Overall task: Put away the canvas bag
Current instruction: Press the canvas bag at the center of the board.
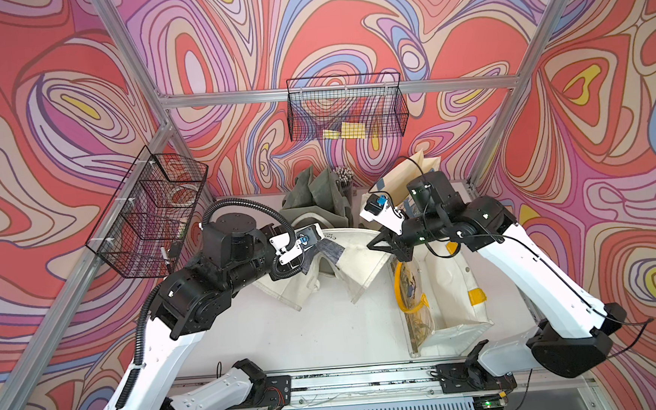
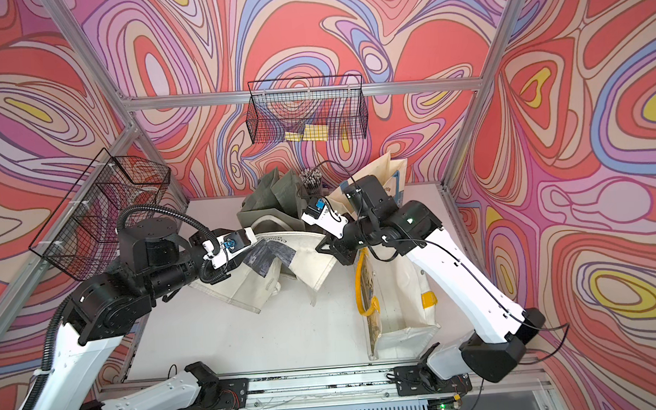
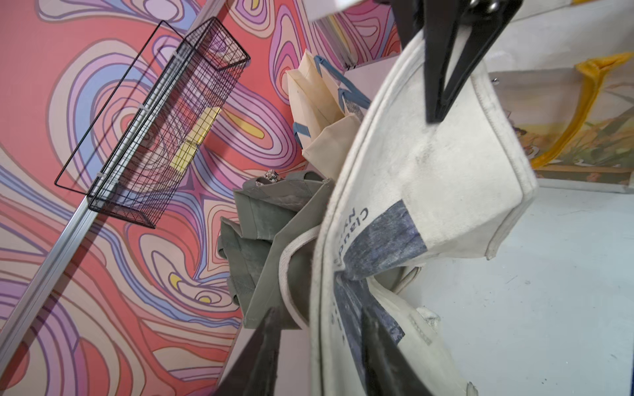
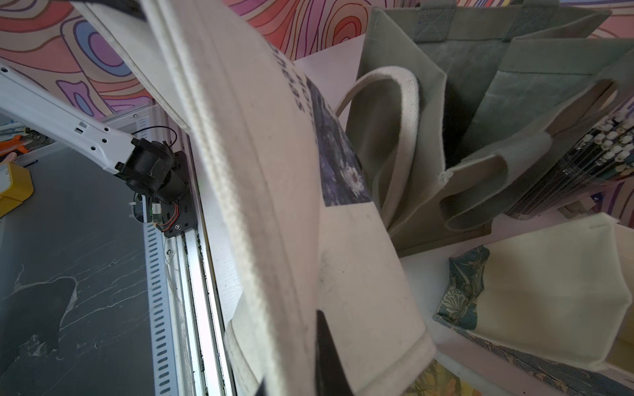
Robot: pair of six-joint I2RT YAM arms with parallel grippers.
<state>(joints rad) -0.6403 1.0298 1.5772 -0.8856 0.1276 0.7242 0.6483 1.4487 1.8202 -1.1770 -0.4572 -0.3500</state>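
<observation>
Left tool [image 3: 317, 310] spread astride canvas bag [image 3: 446, 178] rim | right tool [image 3: 435, 113] pinching its cream woven edge

Swirl-patterned walls [image 1: 347, 29], aluminium frame [image 1: 234, 98], white tabletop [image 1: 307, 332]

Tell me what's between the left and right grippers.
The white canvas bag spans that gap, from left gripper to right gripper, clearest in the left wrist view.
</observation>
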